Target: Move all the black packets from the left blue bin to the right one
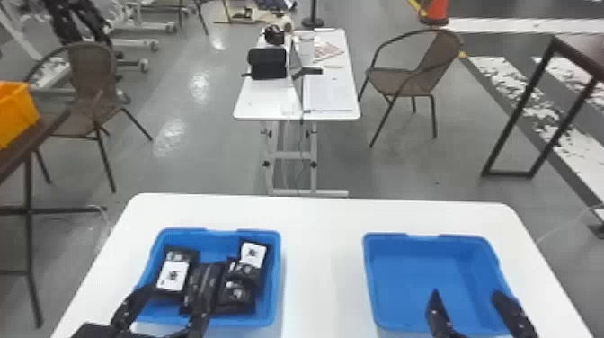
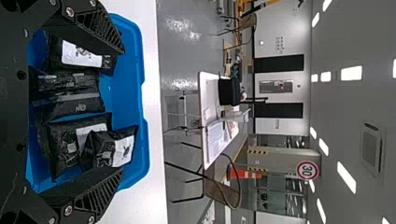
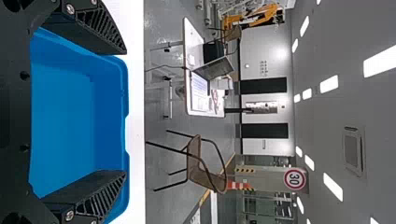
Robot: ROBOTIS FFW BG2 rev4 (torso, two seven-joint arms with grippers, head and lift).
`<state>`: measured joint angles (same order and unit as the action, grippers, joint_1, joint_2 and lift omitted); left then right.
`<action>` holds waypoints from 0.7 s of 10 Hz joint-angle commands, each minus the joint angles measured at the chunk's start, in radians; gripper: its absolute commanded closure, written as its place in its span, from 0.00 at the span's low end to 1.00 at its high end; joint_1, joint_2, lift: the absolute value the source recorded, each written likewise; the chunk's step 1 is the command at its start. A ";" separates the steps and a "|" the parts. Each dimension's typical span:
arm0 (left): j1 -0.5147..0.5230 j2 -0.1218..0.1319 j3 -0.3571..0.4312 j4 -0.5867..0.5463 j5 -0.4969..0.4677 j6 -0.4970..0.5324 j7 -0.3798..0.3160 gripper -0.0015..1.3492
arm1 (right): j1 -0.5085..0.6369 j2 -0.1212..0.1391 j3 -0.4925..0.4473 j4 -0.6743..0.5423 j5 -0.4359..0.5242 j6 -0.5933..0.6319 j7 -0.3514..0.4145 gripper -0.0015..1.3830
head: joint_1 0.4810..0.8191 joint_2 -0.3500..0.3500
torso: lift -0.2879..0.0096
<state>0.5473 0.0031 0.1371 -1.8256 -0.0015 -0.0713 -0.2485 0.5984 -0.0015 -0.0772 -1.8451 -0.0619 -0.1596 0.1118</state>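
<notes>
A grey, glossy floor [image 1: 193,148] runs back past woven chairs [image 1: 400,83] to a narrow white table [image 1: 269,101]; nearer, the smooth white tabletop [image 1: 321,256] carries two blue bins side by side with a gap between them, likely so each arm has one within reach. The black packets [image 1: 202,287] lie in the left bin [image 1: 242,321], crowded and partly overlapping, and the right bin [image 1: 400,274] shows its bare bottom, so the whole transfer appears yet to be made; the left gripper [image 1: 179,290] hangs over the near part of the packets, its jaws wide apart with nothing between them gripped, presumably placed there for a pick; the right gripper [image 1: 467,293] is over the right bin, its jaws also well spread and holding nothing. The packets are pillowy, of shiny, creased film, several with a white label [image 1: 170,276] bearing a dark figure; the bins are smooth moulded plastic with rounded corners and notched rims; the jaws are matte black wedges, ribbed along their sides.
</notes>
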 commanded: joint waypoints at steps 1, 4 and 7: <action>0.000 -0.006 -0.001 0.002 0.002 0.001 0.000 0.11 | 0.001 0.002 0.010 0.000 -0.006 0.002 -0.001 0.08 | 0.63 0.51 | 0.97; -0.001 -0.006 -0.002 0.006 0.006 0.001 0.000 0.11 | 0.001 0.002 0.011 0.001 -0.013 0.009 0.000 0.08 | 0.63 0.52 | 0.97; -0.001 -0.006 -0.002 0.011 0.009 0.001 0.000 0.11 | 0.003 0.002 0.014 0.001 -0.015 0.012 0.000 0.09 | 0.63 0.52 | 0.97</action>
<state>0.5472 0.0031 0.1349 -1.8171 0.0073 -0.0704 -0.2485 0.6011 -0.0015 -0.0633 -1.8438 -0.0763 -0.1474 0.1120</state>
